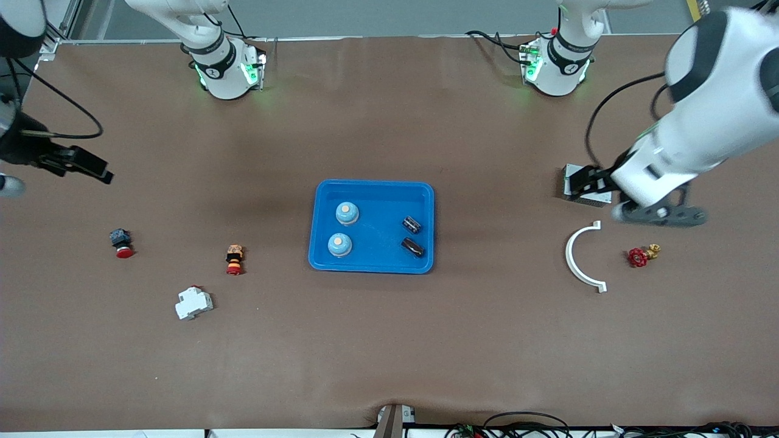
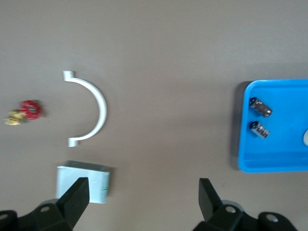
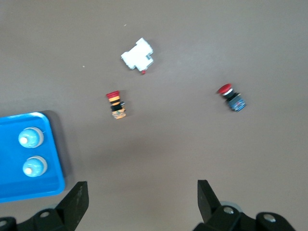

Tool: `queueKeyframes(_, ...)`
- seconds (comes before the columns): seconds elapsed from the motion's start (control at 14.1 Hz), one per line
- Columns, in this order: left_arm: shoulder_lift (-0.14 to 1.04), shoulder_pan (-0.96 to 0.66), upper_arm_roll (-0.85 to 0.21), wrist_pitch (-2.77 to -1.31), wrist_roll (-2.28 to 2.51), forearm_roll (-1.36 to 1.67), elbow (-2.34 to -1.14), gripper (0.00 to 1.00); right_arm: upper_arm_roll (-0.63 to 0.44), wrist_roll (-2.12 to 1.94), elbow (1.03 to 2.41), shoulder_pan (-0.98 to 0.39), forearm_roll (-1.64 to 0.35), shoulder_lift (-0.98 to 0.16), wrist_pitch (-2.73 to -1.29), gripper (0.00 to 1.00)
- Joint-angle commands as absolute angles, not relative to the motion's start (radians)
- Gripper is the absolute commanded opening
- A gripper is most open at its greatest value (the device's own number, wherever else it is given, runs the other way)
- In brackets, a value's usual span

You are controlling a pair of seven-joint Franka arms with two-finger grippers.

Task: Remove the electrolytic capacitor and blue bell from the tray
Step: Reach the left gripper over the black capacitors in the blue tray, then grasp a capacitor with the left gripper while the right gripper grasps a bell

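Observation:
Two light-blue bells (image 1: 347,213) (image 1: 339,244) and two dark capacitors (image 1: 412,224) (image 1: 412,246) lie in the blue tray (image 1: 380,210) at the table's middle. My left gripper (image 1: 577,184) hangs open and empty over a grey-white box (image 1: 572,176) toward the left arm's end. In the left wrist view the left gripper (image 2: 143,195) is wide open, with the capacitors (image 2: 260,107) in the tray (image 2: 274,156) off to one side. My right gripper (image 1: 91,165) is open over bare table at the right arm's end. The right wrist view shows that gripper (image 3: 142,195) empty, and the bells (image 3: 30,138).
A white curved bracket (image 1: 575,258) and a red valve (image 1: 639,256) lie nearer the front camera than the left gripper. Toward the right arm's end lie a red-capped button (image 1: 122,242), an orange-red button (image 1: 234,259) and a white breaker (image 1: 193,302).

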State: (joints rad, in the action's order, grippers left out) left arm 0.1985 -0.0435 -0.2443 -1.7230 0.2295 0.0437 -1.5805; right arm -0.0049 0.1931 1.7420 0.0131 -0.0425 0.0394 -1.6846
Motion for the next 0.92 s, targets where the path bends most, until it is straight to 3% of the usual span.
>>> queueKeyframes(0.0,0.294,-0.119,-0.252,-1.788,0.371,0.060,-1.569,1.00,-0.009,0.262,1.850,-0.028,-0.057,0.087,-1.770,1.00)
queueKeyframes(0.35,0.467,-0.287,-0.245,-1.960,0.737,0.044,-1.575,1.00,-0.017,0.227,1.849,-0.038,-0.034,0.094,-1.776,1.00)
queueKeyframes(0.85,0.664,-0.436,-0.247,-2.199,1.159,-0.032,-1.565,1.00,-0.031,-0.055,1.622,0.098,0.009,0.087,-1.569,1.00)
